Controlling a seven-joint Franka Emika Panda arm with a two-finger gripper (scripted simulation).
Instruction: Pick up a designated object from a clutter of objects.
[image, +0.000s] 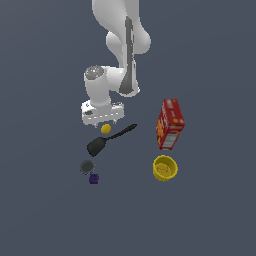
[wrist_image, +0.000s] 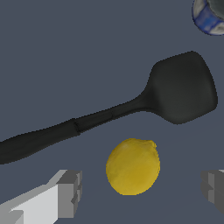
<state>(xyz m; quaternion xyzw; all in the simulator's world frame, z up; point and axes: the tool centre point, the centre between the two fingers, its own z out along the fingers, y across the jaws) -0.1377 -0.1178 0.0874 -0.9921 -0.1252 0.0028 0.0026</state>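
Observation:
The designated object, a small yellow lemon-like ball (image: 105, 129) (wrist_image: 133, 166), lies on the dark floor just below my gripper (image: 103, 121). In the wrist view the ball sits between the two grey fingertips (wrist_image: 70, 192), with a gap on each side; the gripper (wrist_image: 142, 190) is open and holds nothing. A black long-handled spatula (image: 107, 139) (wrist_image: 131, 105) lies right beside the ball. The rest of the clutter in the exterior view: a red box (image: 170, 124), a yellow cup (image: 165, 168), a small dark grey round thing (image: 87, 166) and a tiny purple cube (image: 94, 178).
The round thing shows as a blue-and-white rim (wrist_image: 209, 17) at the wrist view's corner. The spatula's blade lies close to the ball. The red box and yellow cup stand apart toward the exterior view's right.

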